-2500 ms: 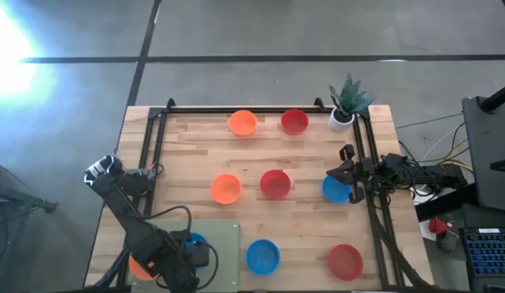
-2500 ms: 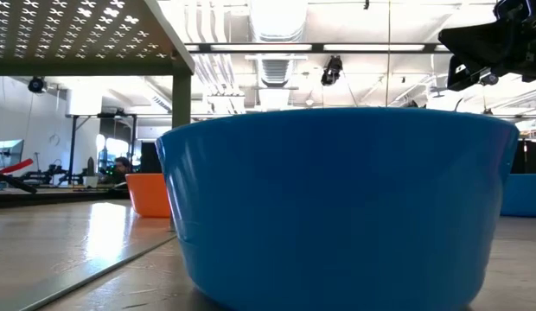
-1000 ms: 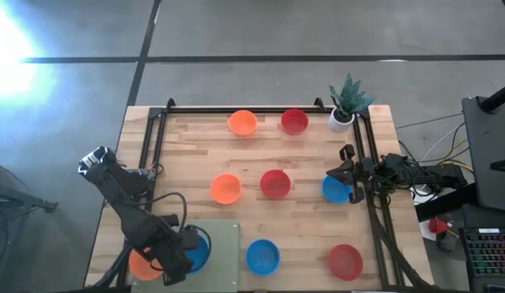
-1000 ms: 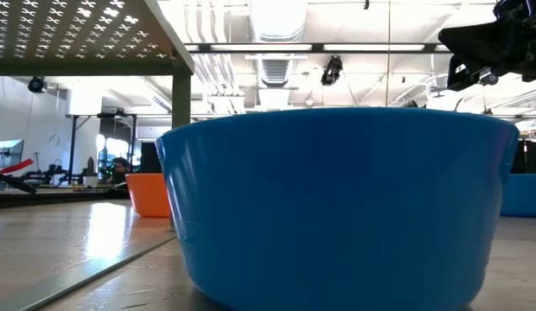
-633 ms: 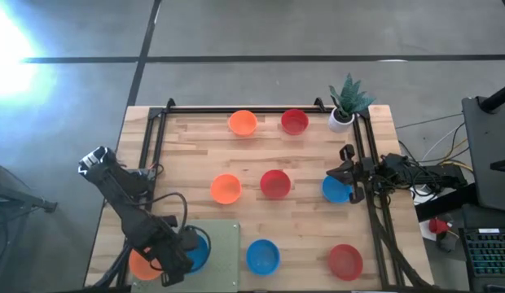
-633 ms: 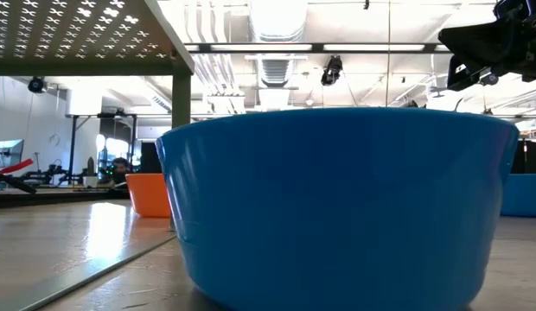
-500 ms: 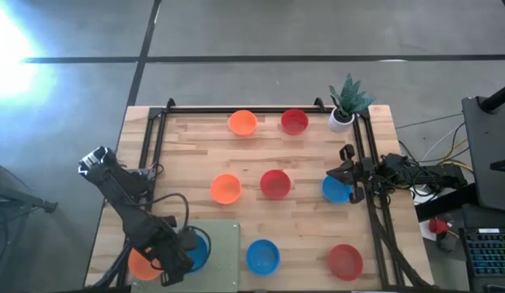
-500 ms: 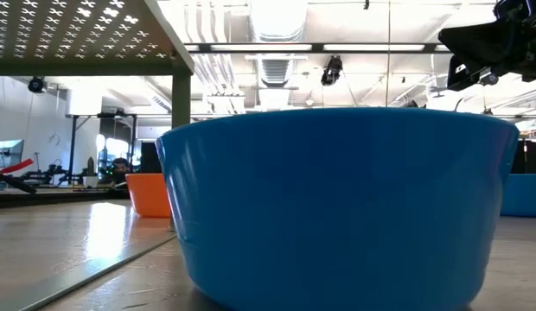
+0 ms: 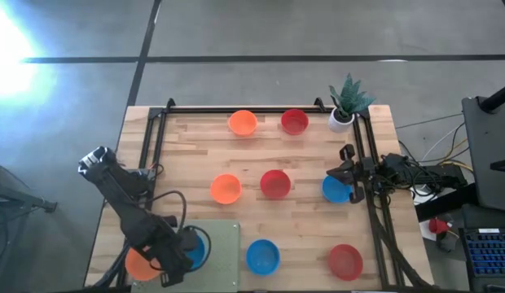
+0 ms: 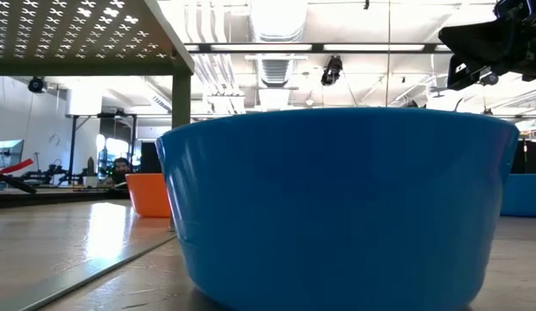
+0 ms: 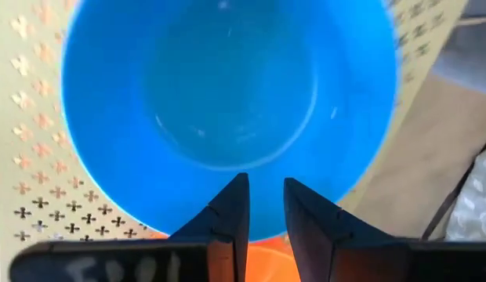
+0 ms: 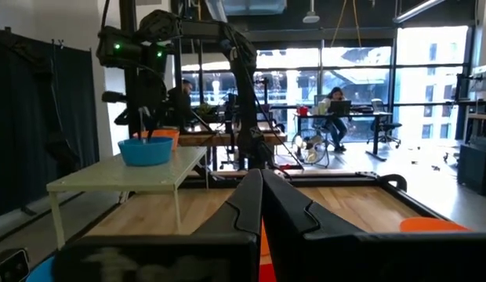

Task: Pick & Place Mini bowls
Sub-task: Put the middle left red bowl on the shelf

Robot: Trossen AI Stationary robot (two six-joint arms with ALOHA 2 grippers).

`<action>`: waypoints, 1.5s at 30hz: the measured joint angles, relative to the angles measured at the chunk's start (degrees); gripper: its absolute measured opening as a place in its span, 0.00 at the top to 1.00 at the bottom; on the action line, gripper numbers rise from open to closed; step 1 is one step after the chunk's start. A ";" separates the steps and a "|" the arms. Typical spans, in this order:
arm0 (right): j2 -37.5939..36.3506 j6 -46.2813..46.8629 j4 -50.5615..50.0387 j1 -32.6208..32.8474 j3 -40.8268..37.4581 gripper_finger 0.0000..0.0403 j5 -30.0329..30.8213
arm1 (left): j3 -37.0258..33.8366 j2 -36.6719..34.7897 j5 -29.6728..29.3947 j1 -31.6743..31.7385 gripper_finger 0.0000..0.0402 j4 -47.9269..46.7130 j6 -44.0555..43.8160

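Note:
A blue mini bowl (image 9: 198,248) (image 11: 227,86) stands upright on its base on a pale perforated raised platform (image 9: 221,244) (image 12: 117,176) at the table's near left. My left gripper (image 9: 179,255) (image 11: 265,182) hangs open just above the bowl's rim, pointing steeply down, and nothing is between its fingertips. An orange mini bowl (image 9: 138,264) (image 12: 166,133) shows just left of the blue one, partly under my left arm, and what it rests on is hidden. My right gripper (image 9: 348,173) (image 12: 261,188) waits shut at the table's right edge, raised above the table.
Other mini bowls stand on the wooden table: orange (image 9: 243,122) (image 9: 226,189), red (image 9: 294,121) (image 9: 274,184) (image 9: 345,262), blue (image 9: 262,256) (image 9: 338,190). A white pot with a green plant (image 9: 343,114) stands at the far right corner. Black rails (image 9: 155,155) run along the sides.

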 joint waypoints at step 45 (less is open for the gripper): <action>43.15 16.89 -44.39 -0.06 53.11 0.98 12.55 | 7.95 -3.30 -71.55 27.80 0.81 -14.28 -11.07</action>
